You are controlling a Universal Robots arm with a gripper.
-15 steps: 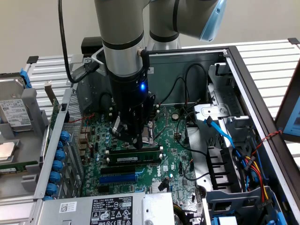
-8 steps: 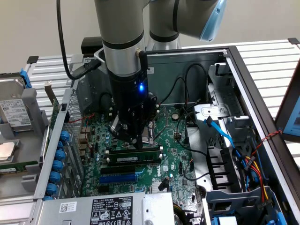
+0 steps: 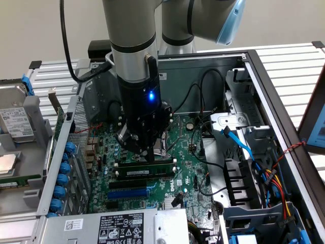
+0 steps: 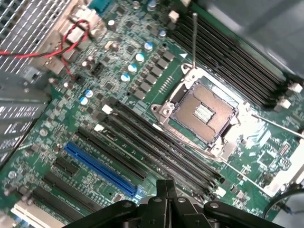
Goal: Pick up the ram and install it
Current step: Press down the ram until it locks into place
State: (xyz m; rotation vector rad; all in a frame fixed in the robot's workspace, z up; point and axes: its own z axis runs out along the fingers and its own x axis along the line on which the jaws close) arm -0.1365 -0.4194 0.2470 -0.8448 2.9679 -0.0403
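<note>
One open computer case [image 3: 264, 76] spans the exterior view, its lid off so I can reach in from above. The green motherboard [image 3: 185, 147] lies flat inside, at centre frame. My gripper [image 3: 148, 155] points straight down at it, jaws together and holding nothing. The ram [image 3: 144, 173] stands on edge in a black slot just below my fingertips, lower centre. I judge it already seated there. Its long axis runs left to right across the frame, sticker side facing the camera.

The exterior view looks down from high in front onto the open computer case [image 3: 264, 76]; the wrist view hangs close above its motherboard [image 4: 142, 85], shared by both.
</note>
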